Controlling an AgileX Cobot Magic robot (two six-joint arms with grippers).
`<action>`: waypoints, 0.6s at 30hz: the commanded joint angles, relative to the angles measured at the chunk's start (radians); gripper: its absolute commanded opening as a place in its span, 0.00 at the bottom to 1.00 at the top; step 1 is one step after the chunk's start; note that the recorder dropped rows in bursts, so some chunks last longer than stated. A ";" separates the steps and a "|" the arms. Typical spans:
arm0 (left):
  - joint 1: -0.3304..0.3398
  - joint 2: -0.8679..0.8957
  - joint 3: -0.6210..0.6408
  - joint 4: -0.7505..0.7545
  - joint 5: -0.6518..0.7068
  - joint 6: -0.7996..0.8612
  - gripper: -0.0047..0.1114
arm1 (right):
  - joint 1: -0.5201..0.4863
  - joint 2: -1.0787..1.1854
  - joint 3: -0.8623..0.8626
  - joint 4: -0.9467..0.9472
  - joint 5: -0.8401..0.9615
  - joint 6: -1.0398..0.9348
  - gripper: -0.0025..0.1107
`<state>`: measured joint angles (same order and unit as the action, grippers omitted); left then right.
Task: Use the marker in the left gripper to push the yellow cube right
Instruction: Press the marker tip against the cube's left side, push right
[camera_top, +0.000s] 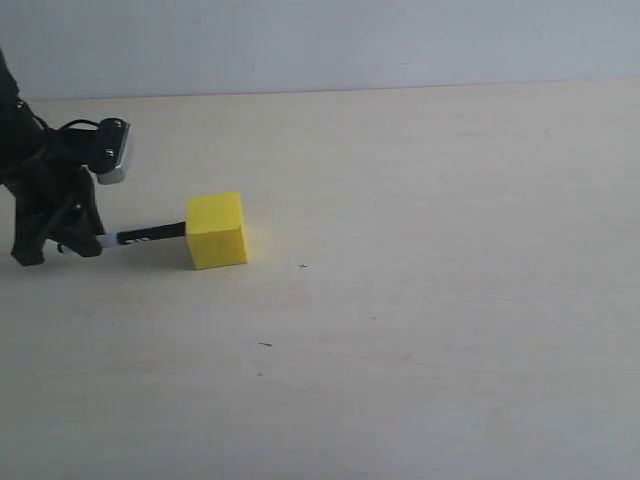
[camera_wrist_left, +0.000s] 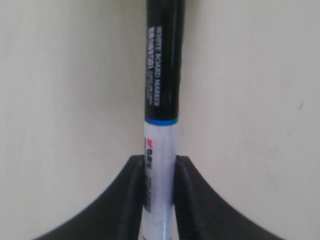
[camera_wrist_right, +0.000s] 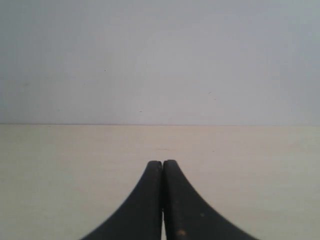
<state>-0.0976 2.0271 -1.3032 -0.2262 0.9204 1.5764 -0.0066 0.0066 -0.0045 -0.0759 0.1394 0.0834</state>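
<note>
Marker, clamped in the left pincer, meets the cube; push level, mid-face, slowly rightward to avoid twisting.

I view what looks like a robotics lab bench: a pale wood-grain surface backed by a blank grey-white wall, with a black robot arm at the left.

Slim black-and-white marker held level, its black end meeting the plain bright yellow cube.
I see my black-jawed left gripper clamping the marker's white barrel on both sides. The black printed part points at the cube's left face. The cube sits flat, left of centre.
</note>
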 joint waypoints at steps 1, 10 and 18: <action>-0.055 -0.013 0.001 -0.005 -0.045 -0.022 0.04 | 0.001 -0.007 0.004 -0.001 -0.006 -0.001 0.02; -0.025 -0.013 0.001 0.164 -0.046 -0.117 0.04 | 0.001 -0.007 0.004 -0.001 -0.006 -0.001 0.02; -0.020 -0.013 0.001 0.164 -0.123 -0.135 0.04 | 0.001 -0.007 0.004 -0.001 -0.006 -0.001 0.02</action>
<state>-0.1162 2.0271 -1.3032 -0.0616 0.8220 1.4562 -0.0066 0.0066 -0.0045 -0.0759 0.1394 0.0834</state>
